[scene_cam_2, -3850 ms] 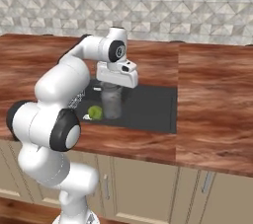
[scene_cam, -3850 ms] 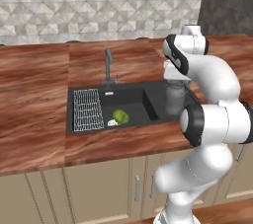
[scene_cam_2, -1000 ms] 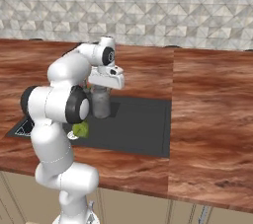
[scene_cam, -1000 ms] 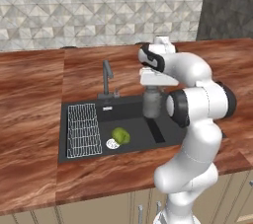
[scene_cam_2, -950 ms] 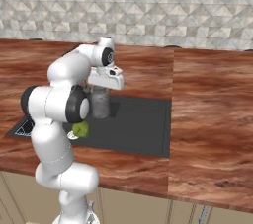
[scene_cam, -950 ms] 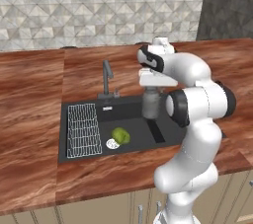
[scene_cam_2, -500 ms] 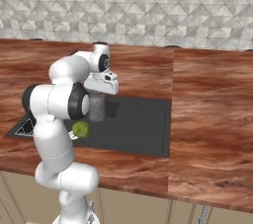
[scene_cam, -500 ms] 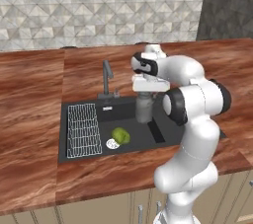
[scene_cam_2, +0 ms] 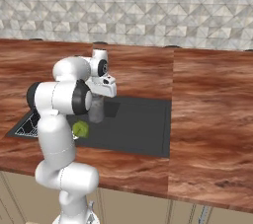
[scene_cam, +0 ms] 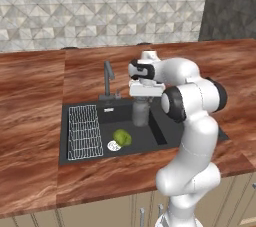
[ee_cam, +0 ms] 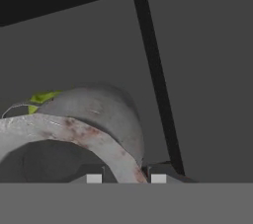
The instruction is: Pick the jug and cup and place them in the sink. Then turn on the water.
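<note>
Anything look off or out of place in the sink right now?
The cup lies tipped on its side on the sink floor by the drain, not upright. The jug hangs upright in the gripper. No water runs.

Grey jug (scene_cam: 140, 113) with rust-flecked rim, bright green cup (scene_cam: 122, 137), charcoal sink (scene_cam: 155, 136), reddish-brown wood-grain counter (scene_cam: 30, 101).

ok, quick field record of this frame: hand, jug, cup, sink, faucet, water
hand: the hand holds the small grey metallic jug by its rim, over the basin
jug: grey metallic jug, upright, inside the sink
cup: small bright green cup, lying on the basin floor left of the jug
sink: dark charcoal rectangular sink, white wire rack at its left end
faucet: slim dark gooseneck faucet, behind the basin
water: no stream visible
</note>
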